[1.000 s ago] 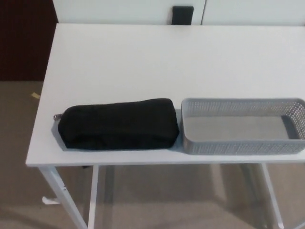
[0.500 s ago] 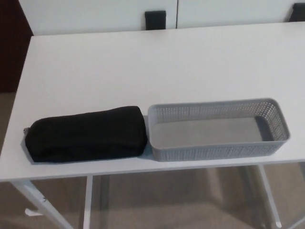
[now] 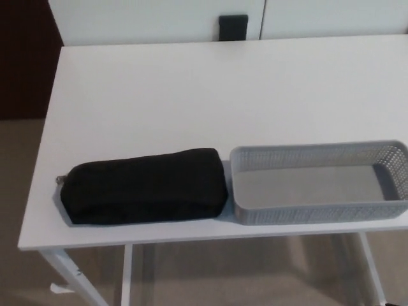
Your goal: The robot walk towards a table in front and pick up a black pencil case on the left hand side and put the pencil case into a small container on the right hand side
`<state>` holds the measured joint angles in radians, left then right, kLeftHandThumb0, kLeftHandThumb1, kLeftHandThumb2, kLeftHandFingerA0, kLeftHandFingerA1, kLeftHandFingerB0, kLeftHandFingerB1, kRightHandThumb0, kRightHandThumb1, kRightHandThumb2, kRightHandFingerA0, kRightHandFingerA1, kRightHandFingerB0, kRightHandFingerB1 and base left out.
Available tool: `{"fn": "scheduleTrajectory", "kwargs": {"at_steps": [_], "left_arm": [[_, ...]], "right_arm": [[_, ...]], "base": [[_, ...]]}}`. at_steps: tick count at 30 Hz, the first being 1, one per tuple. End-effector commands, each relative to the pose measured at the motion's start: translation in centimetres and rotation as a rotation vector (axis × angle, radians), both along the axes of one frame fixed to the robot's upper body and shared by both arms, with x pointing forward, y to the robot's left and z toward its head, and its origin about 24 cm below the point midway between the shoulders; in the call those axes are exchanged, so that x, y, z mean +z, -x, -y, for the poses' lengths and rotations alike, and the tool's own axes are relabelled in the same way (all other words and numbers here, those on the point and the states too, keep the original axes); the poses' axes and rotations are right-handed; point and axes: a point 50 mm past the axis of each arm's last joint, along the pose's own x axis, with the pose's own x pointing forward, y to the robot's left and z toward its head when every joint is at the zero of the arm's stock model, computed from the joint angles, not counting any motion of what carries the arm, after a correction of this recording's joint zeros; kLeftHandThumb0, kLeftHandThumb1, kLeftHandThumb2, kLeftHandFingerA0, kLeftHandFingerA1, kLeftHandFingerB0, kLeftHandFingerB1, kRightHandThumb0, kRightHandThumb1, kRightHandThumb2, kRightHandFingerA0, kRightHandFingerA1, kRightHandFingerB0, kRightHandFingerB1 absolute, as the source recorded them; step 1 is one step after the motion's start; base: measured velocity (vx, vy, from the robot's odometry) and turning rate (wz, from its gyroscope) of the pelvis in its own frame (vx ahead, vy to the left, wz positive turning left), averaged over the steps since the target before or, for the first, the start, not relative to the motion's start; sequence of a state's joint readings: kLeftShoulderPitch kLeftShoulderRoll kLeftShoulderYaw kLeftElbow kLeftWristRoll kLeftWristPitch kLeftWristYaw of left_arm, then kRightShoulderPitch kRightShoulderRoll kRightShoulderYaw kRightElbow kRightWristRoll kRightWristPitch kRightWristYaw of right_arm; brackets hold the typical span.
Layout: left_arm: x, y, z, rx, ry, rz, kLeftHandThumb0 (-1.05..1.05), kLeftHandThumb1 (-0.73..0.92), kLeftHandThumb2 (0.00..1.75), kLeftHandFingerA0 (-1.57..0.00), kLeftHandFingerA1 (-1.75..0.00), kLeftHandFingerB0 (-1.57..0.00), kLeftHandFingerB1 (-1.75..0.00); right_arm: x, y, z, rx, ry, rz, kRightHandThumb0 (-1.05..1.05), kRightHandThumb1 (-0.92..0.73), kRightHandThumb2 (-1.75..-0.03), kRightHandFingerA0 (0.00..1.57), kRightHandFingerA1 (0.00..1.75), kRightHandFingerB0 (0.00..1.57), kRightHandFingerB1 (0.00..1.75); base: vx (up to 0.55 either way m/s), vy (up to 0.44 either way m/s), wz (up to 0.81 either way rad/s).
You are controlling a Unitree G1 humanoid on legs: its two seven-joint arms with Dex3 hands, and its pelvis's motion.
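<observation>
Only the camera shifted; pencil case (image 3: 144, 185) still beside container (image 3: 319, 213), neither robot hand visible.

Head view looks steeply down, fairly near, onto the table (image 3: 191, 95).

A white table (image 3: 191, 95) fills most of the view, its top broad and plain, its front edge running across the lower part of the picture. White legs (image 3: 67, 274) show under the front edge at the left, and another leg (image 3: 371, 271) at the right. Past the far edge stands a white cabinet (image 3: 146, 19) with a black handle (image 3: 233, 27) near a vertical seam. At the far left is a dark reddish-brown panel (image 3: 25, 57). Beige floor (image 3: 19, 166) lies left of and beneath the table.
</observation>
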<state>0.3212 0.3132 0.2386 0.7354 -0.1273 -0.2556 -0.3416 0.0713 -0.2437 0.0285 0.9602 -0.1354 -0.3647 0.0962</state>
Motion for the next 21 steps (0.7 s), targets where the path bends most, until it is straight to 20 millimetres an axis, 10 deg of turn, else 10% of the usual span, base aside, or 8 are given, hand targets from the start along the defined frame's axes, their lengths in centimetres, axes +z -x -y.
{"fn": "scheduleTrajectory", "kwargs": {"at_steps": [1, 5, 10, 13, 14, 17, 18, 21], "left_arm": [[-0.3, 0.1, -0.6, 0.056, 0.004, -0.032, -0.12, 0.64, 0.61, -0.28, -0.35, -0.21, -0.31], [1.3, 0.4, -1.8, 0.075, -0.097, 0.008, -0.13, 0.45, 0.87, -0.29, -0.55, -0.05, -0.44], [5.8, 0.2, -5.7, 0.195, -0.507, 0.101, -0.27, 0.54, 0.58, -0.17, -0.35, -0.15, -0.3], [10.8, -1.3, -6.6, 0.181, -0.764, 0.256, -0.17, 0.51, 0.95, -0.03, -0.5, 0.0, -0.47], [12.3, -1.9, -6.6, 0.167, -0.809, 0.29, -0.31, 0.51, 0.59, -0.09, -0.25, -0.1, -0.28], [17.8, -3.8, -6.0, 0.124, -0.97, 0.452, -0.19, 0.42, 0.9, -0.03, -0.51, 0.0, -0.47], [21.5, -5.2, -4.7, 0.059, -1.013, 0.555, -0.32, 0.47, 0.57, -0.07, -0.29, -0.1, -0.26], [26.2, -6.7, -1.8, -0.069, -1.017, 0.715, -0.32, 0.46, 0.57, -0.05, -0.29, -0.08, -0.24]], "right_arm": [[0.2, 0.0, 0.6, -0.02, 0.011, -0.005, -0.33, -0.62, -0.57, 0.68, 0.46, 0.59, 0.42], [0.2, 0.0, 0.7, -0.008, 0.021, -0.006, -0.34, -0.62, -0.57, 0.69, 0.46, 0.6, 0.42], [0.5, -0.3, 0.9, 0.0, 0.037, 0.001, -0.33, -0.62, -0.57, 0.69, 0.46, 0.6, 0.42], [0.8, -0.5, 1.3, 0.004, 0.048, 0.003, -0.32, -0.62, -0.57, 0.68, 0.46, 0.59, 0.42], [0.8, -0.6, 1.3, 0.004, 0.052, 0.008, -0.32, -0.62, -0.57, 0.7, 0.46, 0.6, 0.43], [0.9, -1.0, 1.3, -0.008, 0.045, 0.012, -0.35, -0.59, -0.59, 0.67, 0.47, 0.59, 0.44], [0.9, -1.0, 1.3, -0.024, 0.031, 0.014, -0.32, -0.62, -0.57, 0.7, 0.47, 0.61, 0.43], [0.8, -1.0, 1.3, -0.033, 0.028, 0.013, -0.33, -0.62, -0.58, 0.71, 0.47, 0.62, 0.44]], "base": [[-0.02, -0.098, 0.04], [0.0, -0.043, 0.0], [0.0, 0.0, 0.0], [0.0, 0.0, 0.0], [0.0, 0.0, 0.0], [0.0, 0.0, 0.0], [0.0, 0.0, 0.0], [0.0, 0.0, 0.0]]}}
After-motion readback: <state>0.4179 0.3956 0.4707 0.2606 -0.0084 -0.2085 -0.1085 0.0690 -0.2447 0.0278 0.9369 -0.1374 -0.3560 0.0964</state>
